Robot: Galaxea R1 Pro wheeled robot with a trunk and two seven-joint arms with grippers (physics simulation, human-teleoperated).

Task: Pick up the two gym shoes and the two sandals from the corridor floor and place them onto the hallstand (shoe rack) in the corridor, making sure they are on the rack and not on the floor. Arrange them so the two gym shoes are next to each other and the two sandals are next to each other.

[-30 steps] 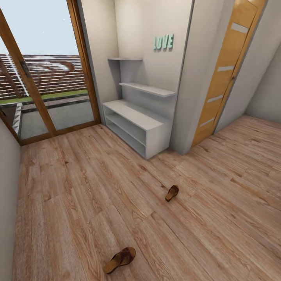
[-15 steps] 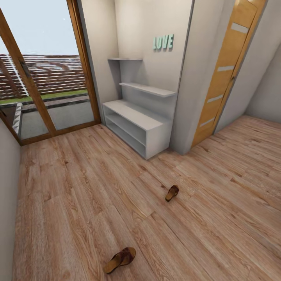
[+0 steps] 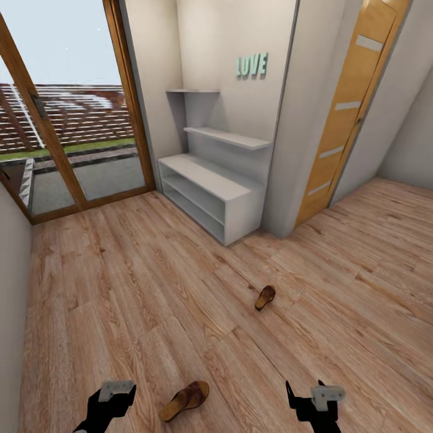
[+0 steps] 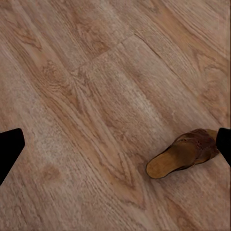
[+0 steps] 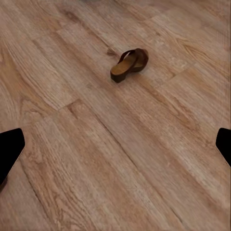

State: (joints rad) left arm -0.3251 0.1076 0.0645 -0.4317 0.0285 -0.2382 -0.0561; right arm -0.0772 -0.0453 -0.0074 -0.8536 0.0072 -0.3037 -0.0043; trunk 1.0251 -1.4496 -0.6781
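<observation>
While both grippers hover open, sandals (image 3: pixel 184 400) apart, hallstand (image 3: pixel 207 180) beyond

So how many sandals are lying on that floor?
2. One sandal lies close by, between the two pincers, nearer the left pincer. The other sandal is farther off, toward the grey hallstand. More could lie outside the view.

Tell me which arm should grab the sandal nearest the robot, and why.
Left, probably. In the head view the near sandal lies closer to the left gripper than to the right gripper. The left wrist view shows it close, with the jaws spread wide.
</observation>
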